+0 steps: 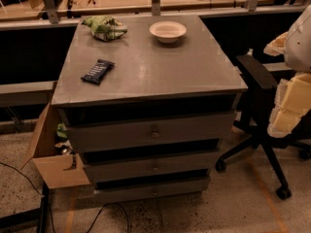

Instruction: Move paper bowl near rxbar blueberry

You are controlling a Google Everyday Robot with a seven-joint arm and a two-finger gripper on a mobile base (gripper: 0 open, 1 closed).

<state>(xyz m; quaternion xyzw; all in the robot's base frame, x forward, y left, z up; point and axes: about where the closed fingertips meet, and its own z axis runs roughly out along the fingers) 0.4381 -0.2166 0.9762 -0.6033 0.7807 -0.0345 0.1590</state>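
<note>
The paper bowl (167, 31) is cream-white and stands upright at the back right of the grey cabinet top (165, 74). The rxbar blueberry (97, 71) lies flat in its dark wrapper near the left front of the top, well apart from the bowl. My gripper is partly in view. Only a white and cream part of it shows at the right edge, off to the side of the cabinet.
A wrinkly green and white snack bag (105, 27) lies at the back left of the top. The cabinet has three drawers (154, 132) in front. A black office chair (262, 115) stands to the right, an open cardboard box (51, 154) to the left. Cables run on the floor.
</note>
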